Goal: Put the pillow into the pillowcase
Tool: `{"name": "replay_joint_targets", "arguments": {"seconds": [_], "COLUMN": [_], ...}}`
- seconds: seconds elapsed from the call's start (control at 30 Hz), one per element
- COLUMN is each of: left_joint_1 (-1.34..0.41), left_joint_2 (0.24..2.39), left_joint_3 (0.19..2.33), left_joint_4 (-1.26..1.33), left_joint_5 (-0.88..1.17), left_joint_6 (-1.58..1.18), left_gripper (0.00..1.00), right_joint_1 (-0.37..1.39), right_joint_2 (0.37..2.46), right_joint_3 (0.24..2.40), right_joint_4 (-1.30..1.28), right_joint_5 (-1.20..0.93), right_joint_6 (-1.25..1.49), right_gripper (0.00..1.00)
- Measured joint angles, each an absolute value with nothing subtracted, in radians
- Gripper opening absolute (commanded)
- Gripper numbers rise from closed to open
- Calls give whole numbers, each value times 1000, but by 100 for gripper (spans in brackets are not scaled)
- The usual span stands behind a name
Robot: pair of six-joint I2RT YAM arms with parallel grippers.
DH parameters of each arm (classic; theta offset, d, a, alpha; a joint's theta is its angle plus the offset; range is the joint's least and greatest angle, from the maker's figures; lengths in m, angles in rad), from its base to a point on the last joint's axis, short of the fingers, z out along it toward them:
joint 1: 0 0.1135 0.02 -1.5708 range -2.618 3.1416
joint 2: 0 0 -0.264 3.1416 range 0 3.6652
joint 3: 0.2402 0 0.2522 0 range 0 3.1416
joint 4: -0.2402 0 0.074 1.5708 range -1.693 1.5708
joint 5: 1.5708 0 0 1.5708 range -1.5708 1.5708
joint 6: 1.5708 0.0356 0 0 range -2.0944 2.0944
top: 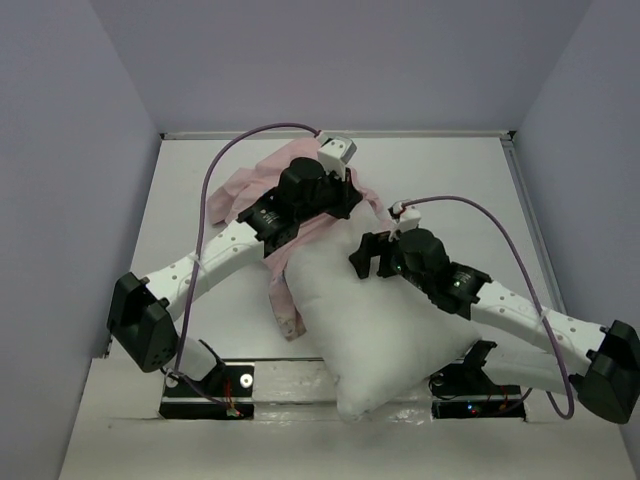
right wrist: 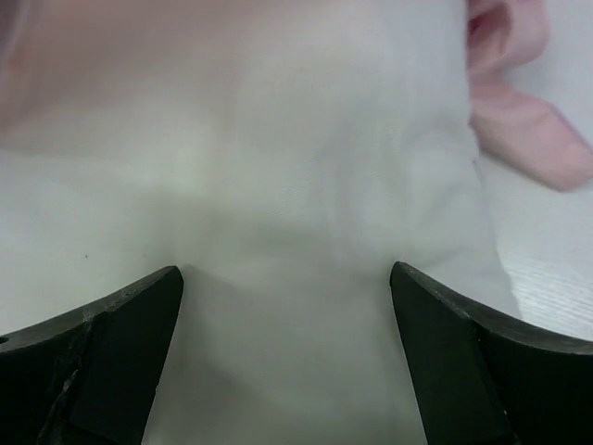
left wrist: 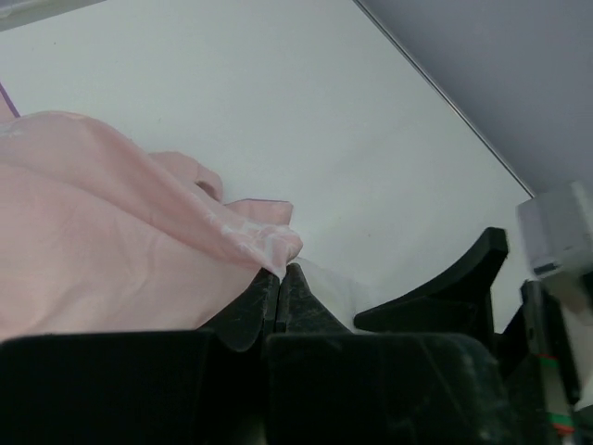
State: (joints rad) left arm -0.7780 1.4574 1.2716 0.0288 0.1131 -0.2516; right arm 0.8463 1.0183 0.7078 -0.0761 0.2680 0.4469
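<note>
- Seen from above, a white table (top: 450, 180) holds a plump white pillow (top: 385, 330) at centre. Its long axis runs from about 11 o'clock, far end, to 5 o'clock, where the near end reaches the arm bases.
- The pillowcase (top: 245, 190), pale pink side up, lies crumpled at roughly 10 o'clock from the pillow's far end. It touches that end, and a strip trails down the pillow's left edge.
- The left gripper (top: 347, 200) sits over the pillowcase, close to where the fabric meets the pillow. In its wrist view, the left gripper (left wrist: 280, 283) has its fingers pressed together on an edge of the pink pillowcase (left wrist: 111, 250).
- The right gripper (top: 365, 258) is at the pillow's far end. In its wrist view, the right gripper (right wrist: 287, 278) has its fingers spread wide, with the white pillow (right wrist: 278, 185) filling the space beyond them. Contact cannot be judged.
- Pink pillowcase (right wrist: 519, 130) shows at 2 o'clock in that view.
- Judgement: the right arm is nearer the pillow, and the case lies just beyond it, so the pillow's far end likely goes in first.
</note>
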Motion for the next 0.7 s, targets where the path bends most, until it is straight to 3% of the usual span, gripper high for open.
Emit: {"name": "replay_joint_targets", "arguments": {"seconds": [0.03,0.07,0.1,0.13,0.3,0.7], "left_joint_1": [-778,-778,-778,-778,-794,-806], "left_joint_2": [1457,1456,1457,1457,1456,1285], "left_joint_3": [1272,1276,1281,1285,1293,1014], "left_joint_4": [27,20,15,11,11,176], "left_joint_5": [116,126,139,150,185,234], "left_joint_6": [-248,-247,-245,-245,-246,-364], "left_gripper": [0,0,0,0,0,0], "right_joint_1": [842,841,839,837,837,846], "right_joint_2": [1036,1072,1087,1107,1162,1015], "right_joint_3": [708,712,717,727,736,654], "right_joint_4": [-88,-102,-103,-99,13,329], "right_joint_5": [229,157,128,101,73,452], "right_joint_6": [439,424,418,417,471,498], "right_gripper": [86,44,17,0,0,0]}}
